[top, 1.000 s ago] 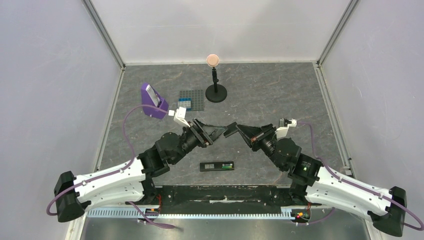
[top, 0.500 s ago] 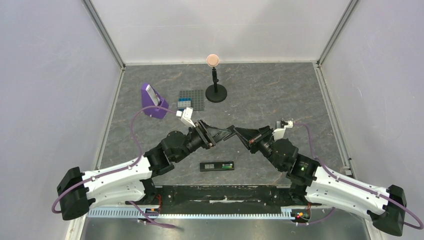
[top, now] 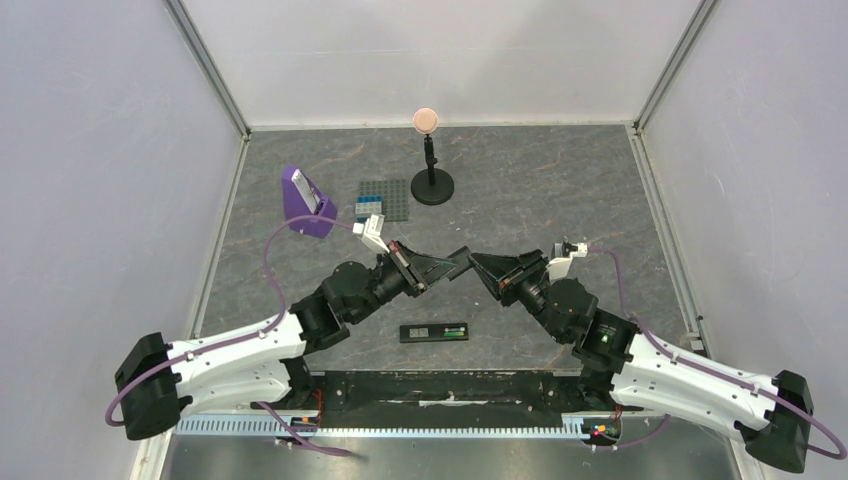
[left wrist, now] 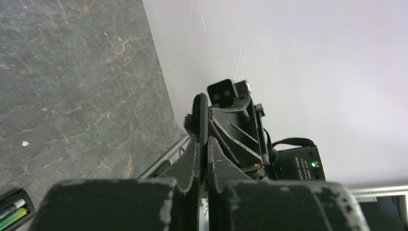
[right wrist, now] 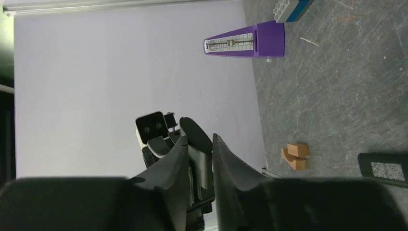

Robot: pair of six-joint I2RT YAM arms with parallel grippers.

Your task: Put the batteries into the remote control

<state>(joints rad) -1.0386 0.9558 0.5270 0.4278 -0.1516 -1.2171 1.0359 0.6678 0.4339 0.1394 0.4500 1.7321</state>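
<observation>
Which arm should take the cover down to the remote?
Left, likely: only its jaws grip the cover, and the remote lies slightly toward the left arm, its batteries showing in the left wrist view.

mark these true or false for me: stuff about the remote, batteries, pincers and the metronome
1. The remote control is gripped by the right pincer. False: it lies on the table near the arm bases, with neither pincer on it.
2. Both batteries sit in the remote control's recess. True.
3. The left pincer and the right pincer meet tip to tip above mid-table. True.
4. The purple metronome lies flat on its side. False: it stands upright at the far left.
5. Both pincers are empty. False: the left one pinches a thin black plate.
</observation>
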